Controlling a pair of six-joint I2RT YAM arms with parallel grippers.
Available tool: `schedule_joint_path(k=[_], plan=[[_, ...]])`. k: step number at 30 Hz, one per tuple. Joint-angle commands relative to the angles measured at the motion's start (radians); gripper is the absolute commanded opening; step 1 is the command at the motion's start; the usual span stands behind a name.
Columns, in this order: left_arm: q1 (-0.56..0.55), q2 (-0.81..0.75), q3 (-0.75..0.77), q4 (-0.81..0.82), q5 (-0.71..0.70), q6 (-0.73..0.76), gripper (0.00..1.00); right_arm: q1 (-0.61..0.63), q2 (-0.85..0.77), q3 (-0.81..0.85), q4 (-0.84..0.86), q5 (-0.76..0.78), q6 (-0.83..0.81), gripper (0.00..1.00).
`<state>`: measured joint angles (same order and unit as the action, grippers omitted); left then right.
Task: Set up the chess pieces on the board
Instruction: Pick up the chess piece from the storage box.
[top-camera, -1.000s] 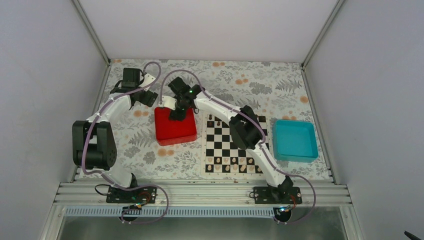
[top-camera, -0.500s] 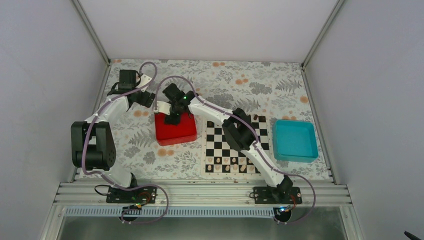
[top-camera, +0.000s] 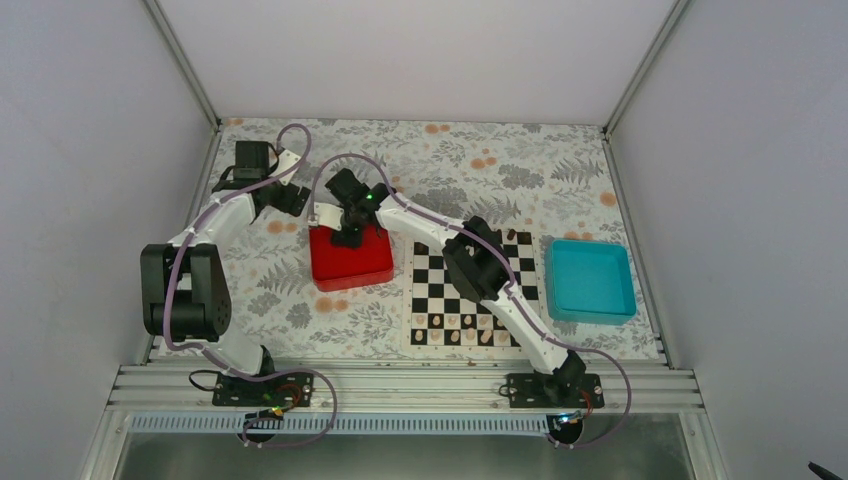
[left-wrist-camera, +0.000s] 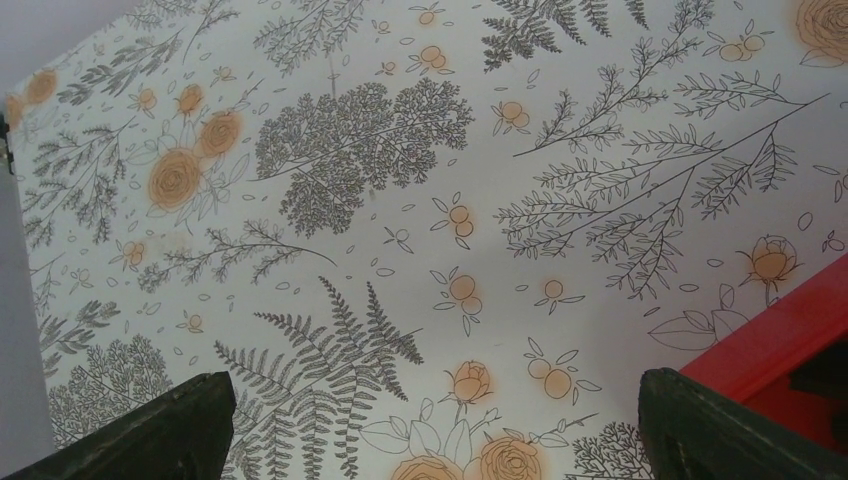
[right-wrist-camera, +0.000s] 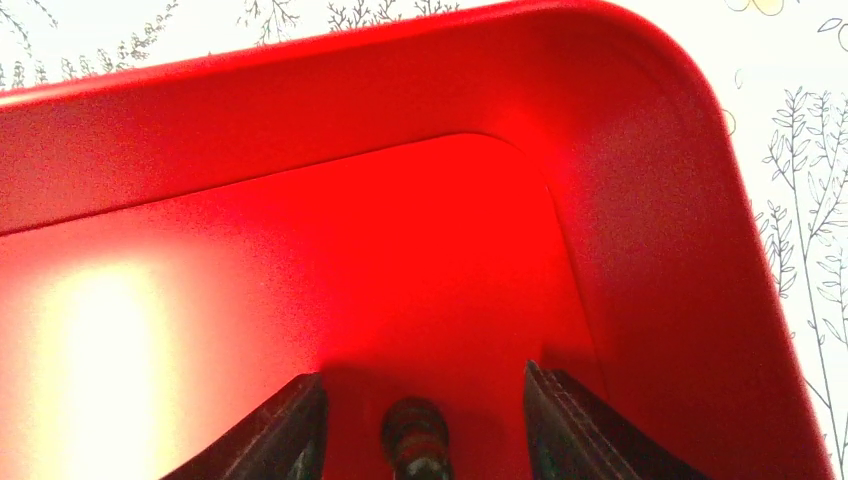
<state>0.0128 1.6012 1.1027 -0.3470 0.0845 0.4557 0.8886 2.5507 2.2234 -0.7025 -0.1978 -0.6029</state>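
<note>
Floral surface (top-camera: 450, 160), red tray (top-camera: 350, 265) centre-left: right hand (right-wrist-camera: 425, 420) sits open around a dark chess piece (right-wrist-camera: 412, 435), so centre it and close gently low down; left hand (left-wrist-camera: 430, 430) open.

Jaws on left arm (top-camera: 225, 212) gape wide, on right arm (top-camera: 420, 222) half-open.
</note>
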Motion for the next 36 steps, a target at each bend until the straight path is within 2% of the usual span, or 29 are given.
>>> schedule_joint_path(k=[1,4,8,15,20,24,29,36], plan=[[0.010,-0.026,-0.011,0.005,0.033,-0.005,1.00,0.000,0.006,0.019,-0.004,0.019,-0.003,0.50],[0.012,-0.024,-0.012,0.004,0.039,-0.005,1.00,0.000,0.007,0.019,-0.004,0.016,-0.001,0.42],[0.012,-0.027,-0.011,0.002,0.041,-0.003,1.00,0.000,0.000,0.015,0.007,0.014,0.005,0.26],[0.013,-0.028,-0.012,0.004,0.041,-0.003,1.00,-0.004,-0.095,-0.017,0.023,0.004,0.007,0.18],[0.015,-0.029,-0.012,0.008,0.036,-0.003,1.00,-0.036,-0.254,-0.078,0.024,-0.021,0.016,0.16],[0.015,-0.028,-0.012,0.007,0.034,-0.004,1.00,-0.087,-0.384,-0.133,-0.044,-0.048,0.020,0.16],[0.014,-0.035,-0.013,0.007,0.032,-0.005,1.00,-0.205,-0.595,-0.349,-0.041,-0.076,0.037,0.14],[0.015,-0.043,-0.011,0.006,0.029,-0.006,1.00,-0.456,-0.927,-0.740,0.010,-0.120,0.030,0.12]])
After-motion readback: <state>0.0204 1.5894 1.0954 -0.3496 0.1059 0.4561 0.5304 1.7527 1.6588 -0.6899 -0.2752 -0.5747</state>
